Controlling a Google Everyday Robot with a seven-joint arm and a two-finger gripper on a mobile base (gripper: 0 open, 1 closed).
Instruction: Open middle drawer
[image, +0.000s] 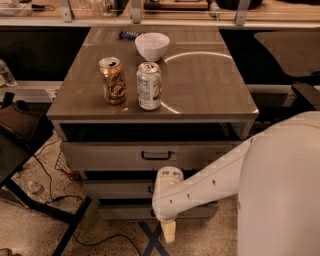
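The middle drawer (117, 189) is the second pale grey front of three in the cabinet. It sits flush with its neighbours, and only the left tip of its black handle (150, 189) shows beside my arm. My white arm crosses in from the right and covers the right half of the middle drawer and part of the bottom one. My gripper (168, 232) hangs down from the wrist (167, 187), low in front of the bottom drawer (122, 211) and near the floor. The top drawer (110, 156) with its black bar handle (156, 155) is in full view above the wrist.
On the cabinet top (200, 85) stand a brown can (113, 80), a white and green can (149, 85), a white bowl (152, 45) and a small dark blue item (128, 35). A black frame (35, 200), cables and a plastic bottle (36, 189) lie at left. A blue tape cross (150, 242) marks the floor.
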